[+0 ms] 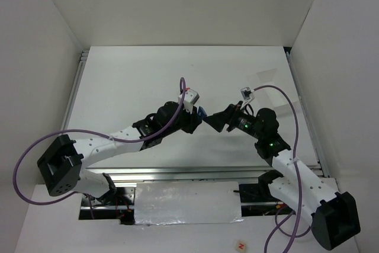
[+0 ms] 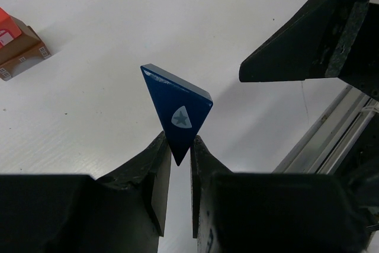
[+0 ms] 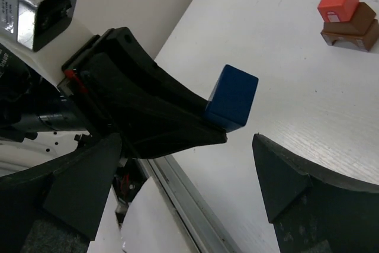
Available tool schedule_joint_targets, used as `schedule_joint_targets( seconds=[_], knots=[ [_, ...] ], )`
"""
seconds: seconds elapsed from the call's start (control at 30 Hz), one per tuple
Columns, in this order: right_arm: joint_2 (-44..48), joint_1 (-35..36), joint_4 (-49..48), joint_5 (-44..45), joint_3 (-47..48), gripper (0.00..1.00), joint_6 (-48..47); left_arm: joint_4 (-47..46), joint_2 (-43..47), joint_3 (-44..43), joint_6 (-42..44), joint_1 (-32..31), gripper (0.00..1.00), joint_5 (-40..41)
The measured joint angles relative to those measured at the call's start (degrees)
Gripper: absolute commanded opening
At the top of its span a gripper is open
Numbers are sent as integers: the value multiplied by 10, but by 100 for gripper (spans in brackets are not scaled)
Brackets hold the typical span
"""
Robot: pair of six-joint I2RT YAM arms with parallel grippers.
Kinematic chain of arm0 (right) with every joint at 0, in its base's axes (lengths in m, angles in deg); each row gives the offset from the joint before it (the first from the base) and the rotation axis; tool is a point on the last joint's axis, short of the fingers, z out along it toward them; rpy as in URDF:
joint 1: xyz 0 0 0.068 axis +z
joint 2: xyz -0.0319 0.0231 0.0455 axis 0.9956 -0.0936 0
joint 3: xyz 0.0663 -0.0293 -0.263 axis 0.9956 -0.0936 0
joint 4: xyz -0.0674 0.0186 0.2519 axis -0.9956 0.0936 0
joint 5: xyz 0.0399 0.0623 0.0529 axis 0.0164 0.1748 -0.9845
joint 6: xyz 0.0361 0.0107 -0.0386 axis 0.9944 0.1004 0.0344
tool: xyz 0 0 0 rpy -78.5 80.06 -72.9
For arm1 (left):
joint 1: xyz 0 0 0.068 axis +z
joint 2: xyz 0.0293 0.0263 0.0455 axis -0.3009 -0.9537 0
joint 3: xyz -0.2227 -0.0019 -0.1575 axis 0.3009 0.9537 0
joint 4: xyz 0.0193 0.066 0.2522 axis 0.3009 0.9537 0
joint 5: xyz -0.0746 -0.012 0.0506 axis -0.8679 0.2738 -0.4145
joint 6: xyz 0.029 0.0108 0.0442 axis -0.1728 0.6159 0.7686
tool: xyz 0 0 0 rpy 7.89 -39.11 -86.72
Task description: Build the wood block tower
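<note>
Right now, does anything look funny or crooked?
Yes. The blue wedge is pinched only by its pointy tip in the left hand, and it leans sideways. That looks like a shaky hold. The red cube also seems to sit a bit toward one side on the brown blocks.

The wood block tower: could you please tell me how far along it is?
Done: the red cube sits on two stacked brown blocks. In hand: the left tool is shut on the tip of the blue wedge, away from that stack; the right tool is open beside it. Left: setting the wedge on the cube.
</note>
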Motion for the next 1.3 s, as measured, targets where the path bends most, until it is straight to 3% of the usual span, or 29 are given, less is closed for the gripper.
schedule_joint_targets(
  seconds=[0.23,0.43,0.57,0.83,1.07,1.3],
  knots=[
    [-40,49,0,62,17,97,0,-3,21,12,-12,-1,0,-4],
    [-71,88,-2,138,23,84,17,-5,30,15,-13,-4,0,13],
    [-71,116,-5,189,23,66,26,-4,31,17,-13,-4,0,27],
    [-81,139,-9,243,39,63,33,-6,40,22,-13,-10,0,26],
    [-97,150,-10,257,44,50,45,-8,51,27,-13,-10,0,27],
    [-94,174,-5,300,52,26,43,-9,56,32,-13,-10,0,31]
  ],
)
